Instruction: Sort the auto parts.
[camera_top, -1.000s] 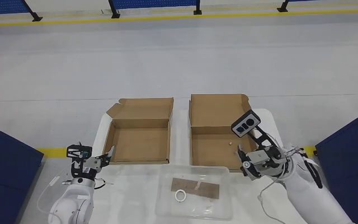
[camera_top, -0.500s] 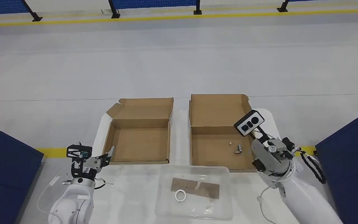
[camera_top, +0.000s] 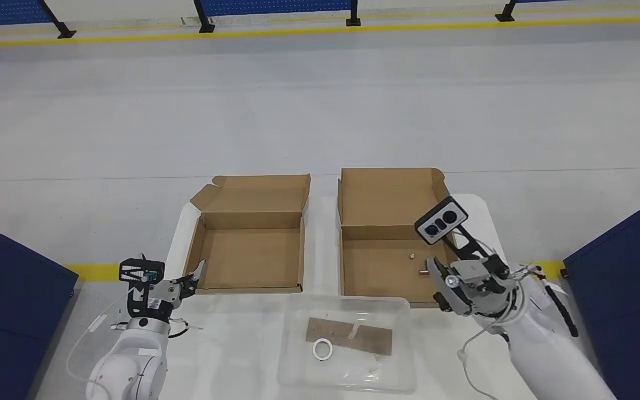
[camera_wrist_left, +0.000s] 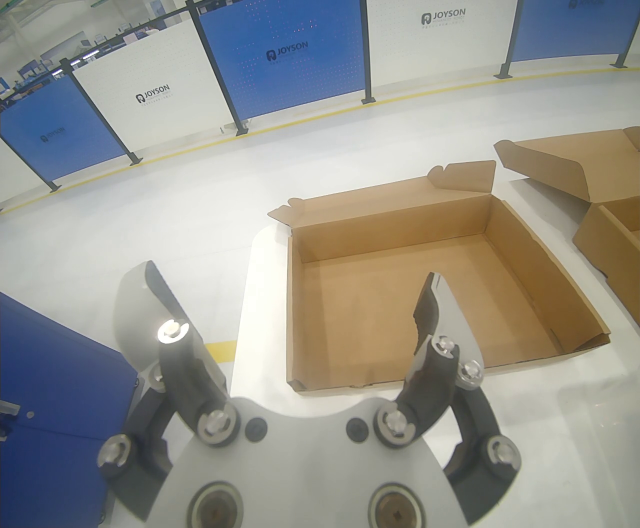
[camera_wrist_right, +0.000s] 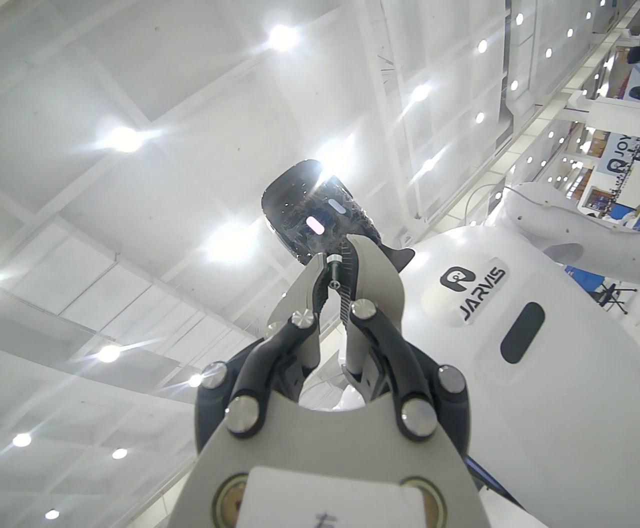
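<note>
Top view. A white table (camera_top: 322, 272) stands on a pale, glossy floor (camera_top: 300, 110). A yellow line (camera_top: 300, 30) crosses the upper edge of the frame in front of blue partition panels (camera_top: 270, 6) on black posts, and further blue panels close the lower left and lower right corners.

Two open cardboard boxes sit side by side at centre, lids folded back toward the top of the frame: the left box (camera_top: 250, 258) with a bare floor, and the right box (camera_top: 372, 272) with two small loose parts in its right half. A narrow bare strip of table separates them. Below them, at the lower edge, a clear tray (camera_top: 400, 372) holds a cardboard strip (camera_top: 350, 333) and a white ring (camera_top: 322, 349). The tray lies just beside the boxes' near walls.

The left gripper (camera_top: 193, 280) hangs at lower left, just beside the left box's near corner and pointed toward it, its fingers spread wide with nothing between them.

The right arm stands at lower right, above the right box's near right corner. Its wrist is tipped up toward the lit ceiling (camera_wrist_right: 150, 150), and the right gripper (camera_wrist_right: 334, 250) is clamped on a small metal part (camera_wrist_right: 333, 272).
</note>
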